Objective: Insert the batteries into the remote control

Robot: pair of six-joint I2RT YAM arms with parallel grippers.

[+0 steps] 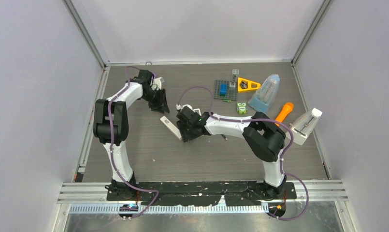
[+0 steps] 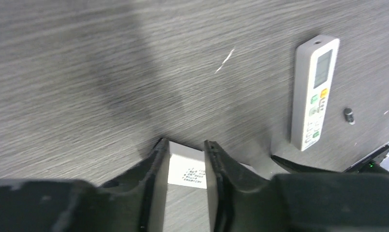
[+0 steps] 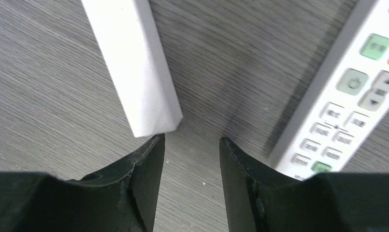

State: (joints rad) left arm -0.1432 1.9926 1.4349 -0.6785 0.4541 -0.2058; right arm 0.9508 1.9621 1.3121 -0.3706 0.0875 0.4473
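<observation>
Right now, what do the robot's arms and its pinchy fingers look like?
The left arm and right arm are white tubes with chunky black joints, and a purple cable runs along each. The left gripper and right gripper each have two black, wedge-shaped fingers tapering to narrow tips.

Both of my arms, left arm [image 1: 124,166] and right arm [image 1: 226,125], wear white shells between bulky black joints, each trailed by 1 purple cable [image 1: 198,88]. Behind the fingers [image 3: 144,174] sits matte black housing; the fingers taper to blunt wedges.
</observation>
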